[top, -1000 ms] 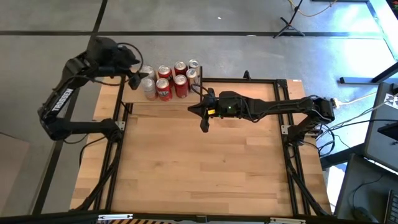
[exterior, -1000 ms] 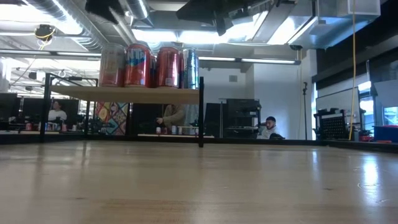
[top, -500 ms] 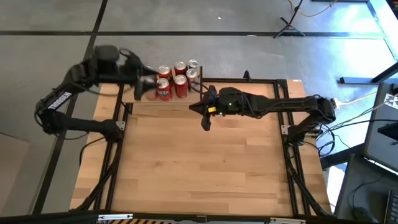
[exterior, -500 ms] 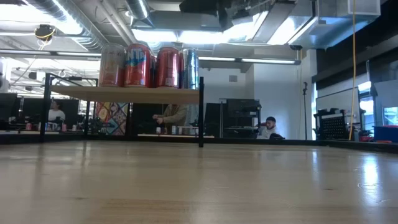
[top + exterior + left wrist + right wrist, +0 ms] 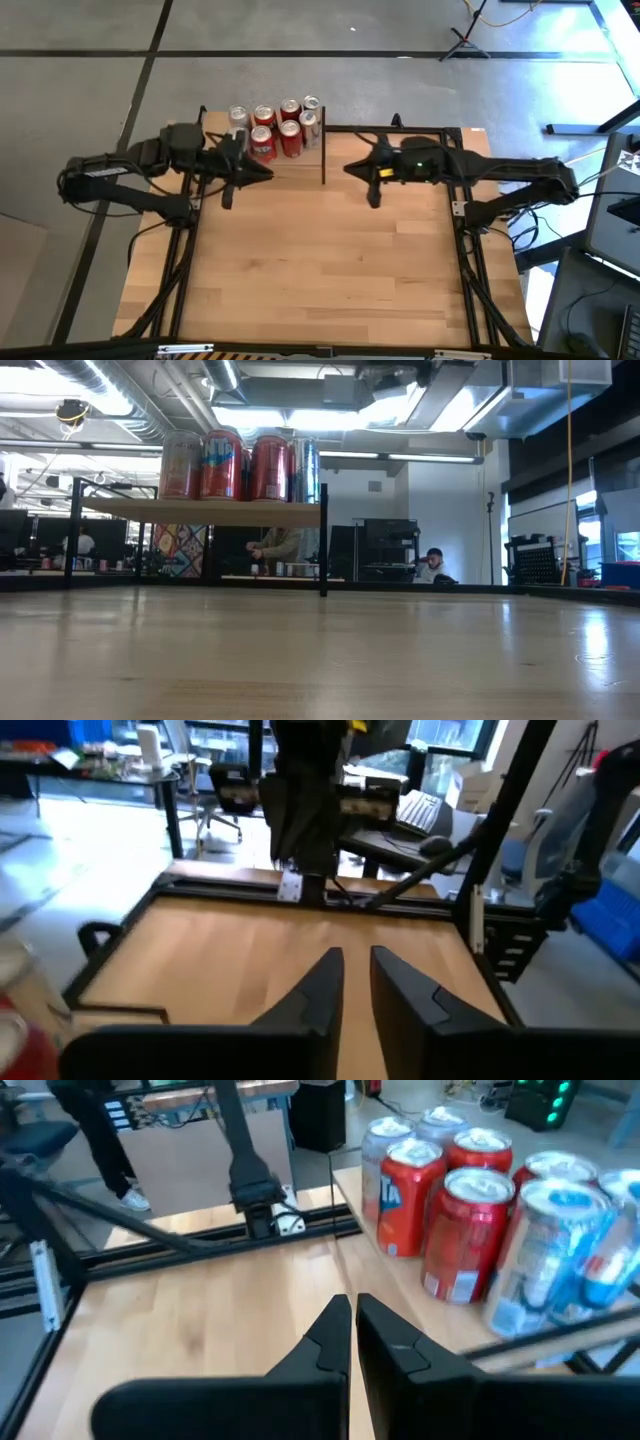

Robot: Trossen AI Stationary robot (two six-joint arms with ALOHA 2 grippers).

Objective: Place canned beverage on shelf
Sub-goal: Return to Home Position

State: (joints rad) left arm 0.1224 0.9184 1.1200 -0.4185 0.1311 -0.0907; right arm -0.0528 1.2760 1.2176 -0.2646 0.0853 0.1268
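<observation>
Above the bare counter (image 5: pixel 320 260), cans (image 5: pixel 275 128) are being left on the shelf (image 5: pixel 295 168); both empty claws, left (image 5: pixel 262 175) and right (image 5: pixel 350 168), are being held closed, best kept clear.

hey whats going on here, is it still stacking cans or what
Neither arm is handling a can at this moment. The cans, red and silver, stand grouped on the small shelf at the table's far left corner. The left gripper hangs empty just in front of the shelf, fingers shut. The right gripper is also shut and empty, over the far middle of the table.
</observation>
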